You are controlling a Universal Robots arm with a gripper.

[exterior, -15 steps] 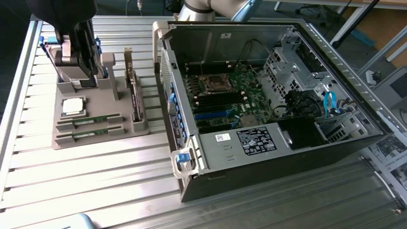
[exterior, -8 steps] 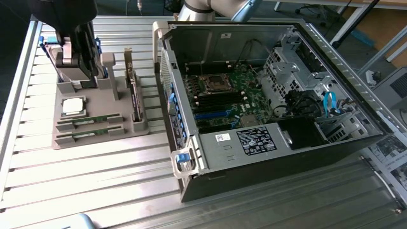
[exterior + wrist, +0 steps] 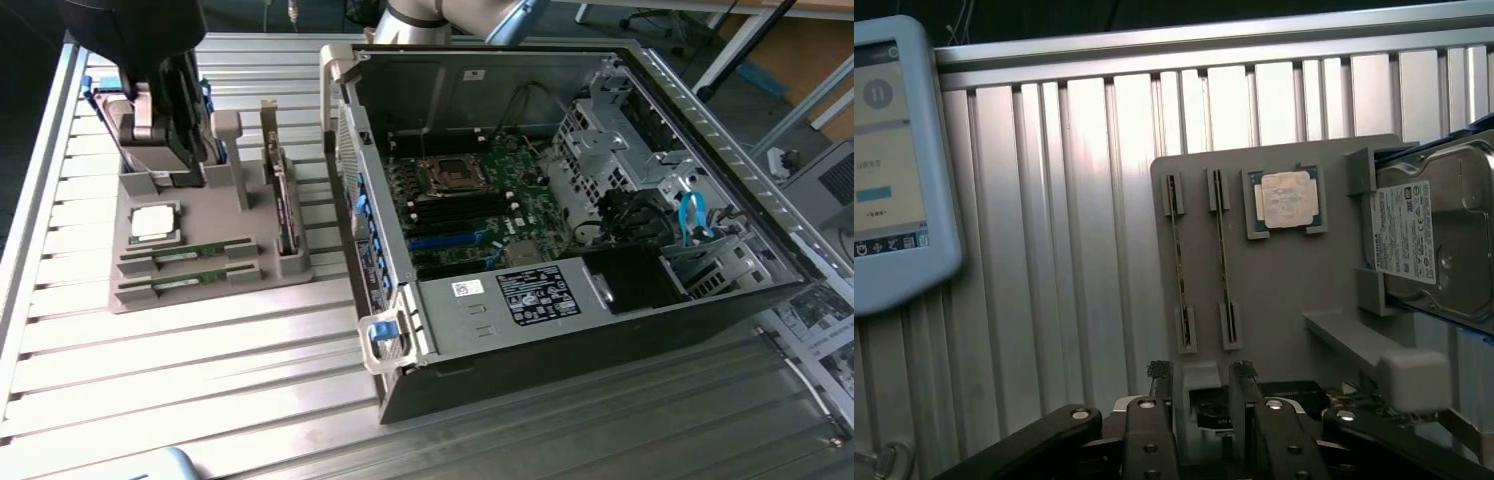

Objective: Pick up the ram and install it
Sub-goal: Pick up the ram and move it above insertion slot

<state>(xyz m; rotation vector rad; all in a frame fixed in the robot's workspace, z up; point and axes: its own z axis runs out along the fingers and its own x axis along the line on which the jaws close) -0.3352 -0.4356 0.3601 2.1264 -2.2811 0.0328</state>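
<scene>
While the gripper (image 3: 1201, 372) hovers with jaws spread and empty, the long, thin green ram sticks (image 3: 187, 253) lie slotted in the grey plastic tray (image 3: 200, 220). In the exterior view they sit at its six o'clock, long axes running nine-to-three.

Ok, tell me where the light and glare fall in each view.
Exterior view: strong glare on the ribbed metal table, washing out its slats at the exterior view's left; the inside of the computer case is dimmer. Wrist view: the table glares too, the square chip catches light, the open claw is dark.
</scene>
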